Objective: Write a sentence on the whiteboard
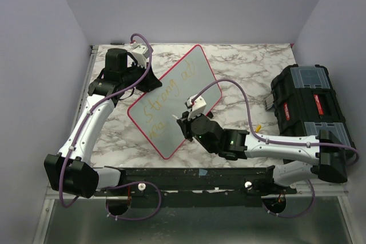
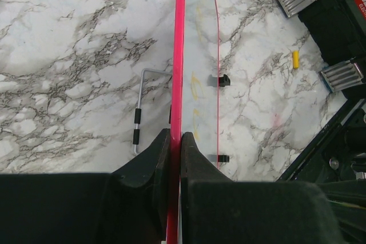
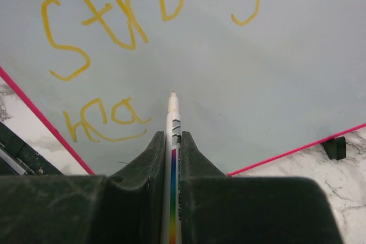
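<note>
The whiteboard lies slanted on the marble table, pale with a pink rim. My left gripper is shut on the board's pink rim at its far left edge. The sentence is in yellow: "Strong" and more on the upper line, a few letters below it. My right gripper is shut on a white marker with a rainbow stripe. The marker's tip points at the board just right of the lower letters; contact cannot be told. In the top view this gripper hovers over the board's near half.
A black toolbox stands at the table's right side. A small yellow cap lies on the marble beside it. A bent metal rod with black grips lies left of the board. Black feet stick out from the board.
</note>
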### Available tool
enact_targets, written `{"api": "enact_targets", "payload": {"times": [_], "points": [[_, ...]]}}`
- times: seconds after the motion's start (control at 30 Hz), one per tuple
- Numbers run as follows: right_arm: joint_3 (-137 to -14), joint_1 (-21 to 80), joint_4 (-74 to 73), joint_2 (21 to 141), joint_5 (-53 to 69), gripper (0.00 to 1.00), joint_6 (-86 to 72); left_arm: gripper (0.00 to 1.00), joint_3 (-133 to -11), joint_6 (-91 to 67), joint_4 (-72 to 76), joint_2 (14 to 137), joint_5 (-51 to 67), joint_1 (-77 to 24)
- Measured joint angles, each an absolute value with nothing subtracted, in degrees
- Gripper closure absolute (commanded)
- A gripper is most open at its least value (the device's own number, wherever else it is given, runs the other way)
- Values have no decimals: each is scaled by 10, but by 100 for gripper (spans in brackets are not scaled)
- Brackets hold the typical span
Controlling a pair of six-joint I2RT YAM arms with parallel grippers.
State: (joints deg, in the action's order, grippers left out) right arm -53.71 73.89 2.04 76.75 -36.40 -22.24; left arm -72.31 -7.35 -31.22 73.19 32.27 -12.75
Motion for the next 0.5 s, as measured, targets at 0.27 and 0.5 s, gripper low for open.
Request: {"api": "enact_targets", "payload": {"times": [0.27,0.5], "points": [[-537,736,16,755,-363,99,-219,100,-723,-74,-312,732,323,-128],[-538,736,-4,737,-360,99,-225,100,-725,-76,-314,733,324,-128]]}}
